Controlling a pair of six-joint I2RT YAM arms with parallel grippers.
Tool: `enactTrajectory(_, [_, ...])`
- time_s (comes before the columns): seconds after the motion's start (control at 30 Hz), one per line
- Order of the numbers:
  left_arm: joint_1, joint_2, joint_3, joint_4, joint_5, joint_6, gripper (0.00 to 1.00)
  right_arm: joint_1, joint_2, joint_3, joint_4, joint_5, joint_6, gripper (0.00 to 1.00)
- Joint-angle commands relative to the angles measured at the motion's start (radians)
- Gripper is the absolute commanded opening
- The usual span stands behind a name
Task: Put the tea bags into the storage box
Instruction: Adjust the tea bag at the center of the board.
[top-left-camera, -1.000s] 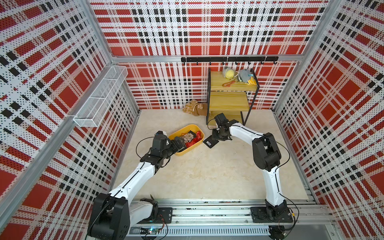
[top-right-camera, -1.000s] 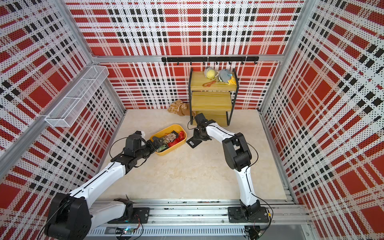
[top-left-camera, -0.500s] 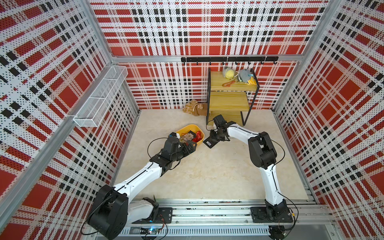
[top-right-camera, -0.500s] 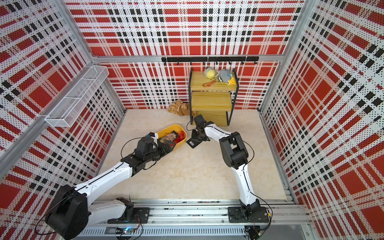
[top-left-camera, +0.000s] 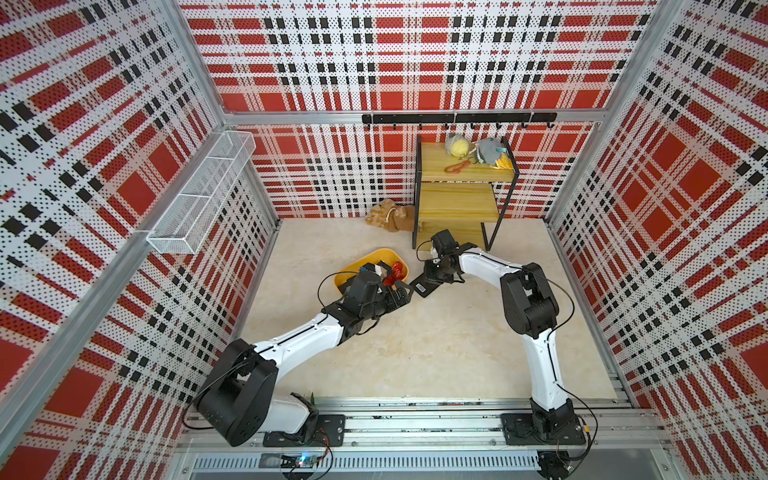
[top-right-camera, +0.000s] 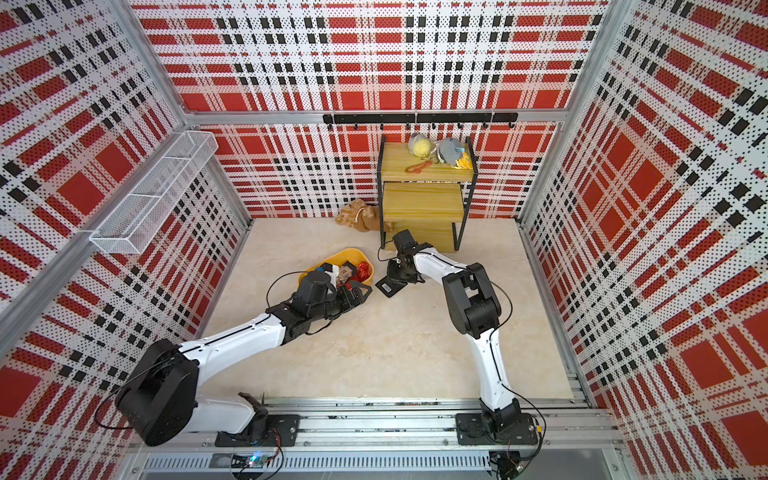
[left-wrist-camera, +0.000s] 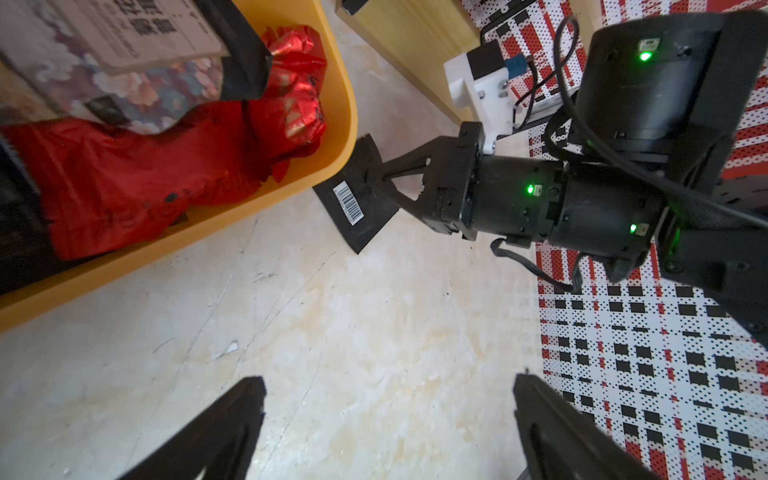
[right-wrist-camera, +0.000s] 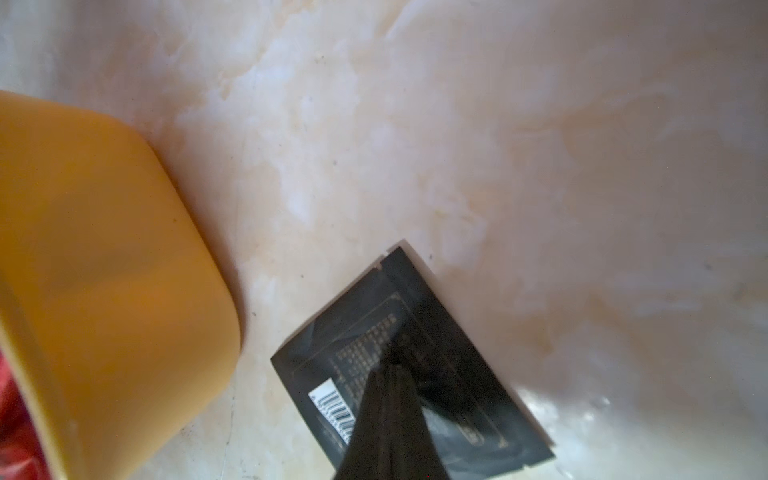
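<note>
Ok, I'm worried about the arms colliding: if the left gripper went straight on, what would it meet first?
Likely the black barcode sachet the right gripper is shut on, just ahead of the open left gripper; heights are unclear.

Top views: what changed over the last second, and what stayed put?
The left gripper swung from the left end of the storage box across it toward the black barcode sachet, jaws wide open. The right gripper closed, its jaws now together on that sachet; a real grip cannot be confirmed. Storage box, sachet and wooden shelf look unmoved.
</note>
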Motion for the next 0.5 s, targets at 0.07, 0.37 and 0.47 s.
enactTrajectory(0.07, [-0.027,0.074,0.054,0.058,0.007,-0.006,1.0,-0.019,-0.066,-0.108,-0.056,0.048,-0.019,0.0])
enactTrajectory(0.37, [-0.051,0.177,0.133,0.113,0.056,-0.002,1.0,-0.043,-0.264,-0.221,-0.05,0.108,-0.004,0.06])
enactTrajectory(0.47, [-0.057,0.239,0.184,0.124,0.079,0.009,0.96,-0.069,-0.322,-0.262,-0.034,0.096,0.007,0.23])
